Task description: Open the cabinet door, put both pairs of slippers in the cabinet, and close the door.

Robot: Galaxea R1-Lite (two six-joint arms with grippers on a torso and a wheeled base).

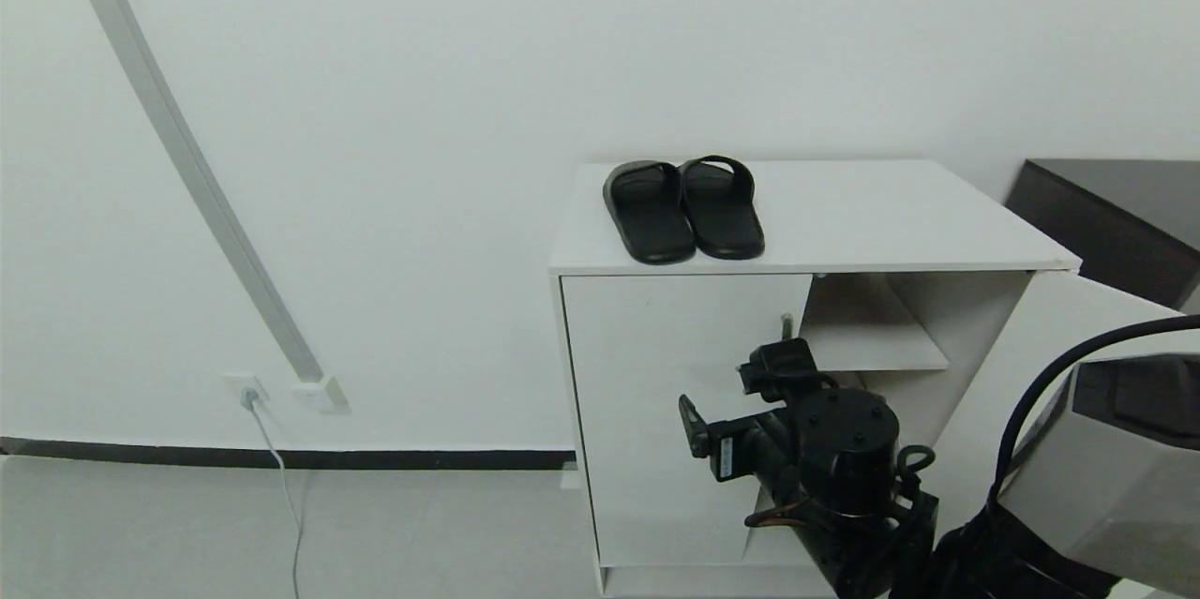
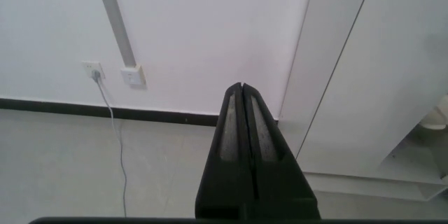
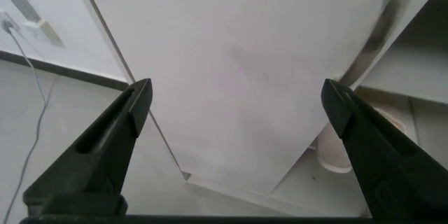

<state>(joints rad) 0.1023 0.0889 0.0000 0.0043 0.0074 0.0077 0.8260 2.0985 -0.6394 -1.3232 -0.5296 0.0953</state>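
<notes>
Slippers (image 1: 682, 208): black pair on cabinet (image 1: 891, 215) top, near its left edge. Right door (image 1: 1050, 346) stands open. Right tool (image 3: 236, 91) gaping, empty, facing cabinet front; left tool (image 2: 241, 91) closed, empty. Next, likely: raise, grasp pair.

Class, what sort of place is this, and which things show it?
Probably a plain indoor room, maybe an entryway: a white cabinet against a bare wall, black slippers on top, and a wall socket near the floor.
</notes>
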